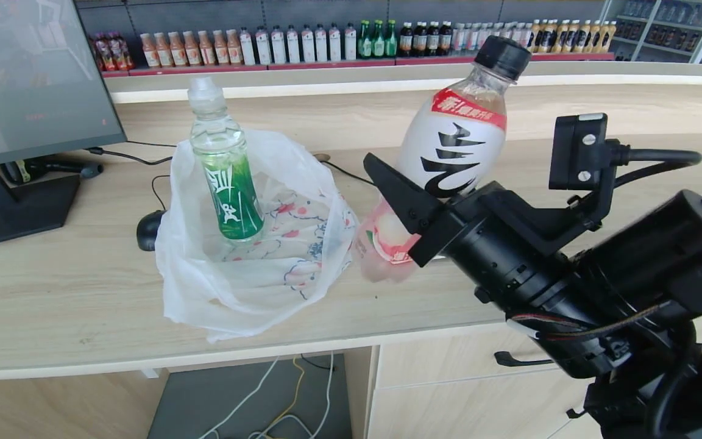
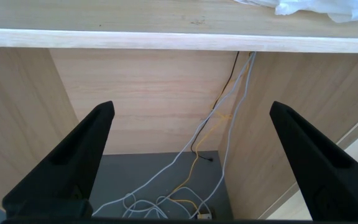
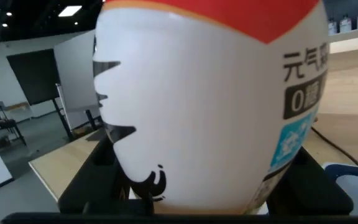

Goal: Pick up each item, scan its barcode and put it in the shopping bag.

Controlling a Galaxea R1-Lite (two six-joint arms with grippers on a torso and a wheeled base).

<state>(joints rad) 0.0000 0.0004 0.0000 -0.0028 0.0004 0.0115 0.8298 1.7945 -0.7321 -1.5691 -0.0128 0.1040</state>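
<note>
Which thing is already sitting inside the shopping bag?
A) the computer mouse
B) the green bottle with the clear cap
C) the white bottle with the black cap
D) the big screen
B: the green bottle stands upright inside the shopping bag, while the white bottle is held in the right gripper beside the bag.

I see a light wooden desk (image 1: 52,305) carrying a white plastic bag (image 1: 265,280) near its front edge. A black mouse (image 1: 148,230) sits just beside the bag, a monitor stand (image 1: 16,207) farther left.
</note>
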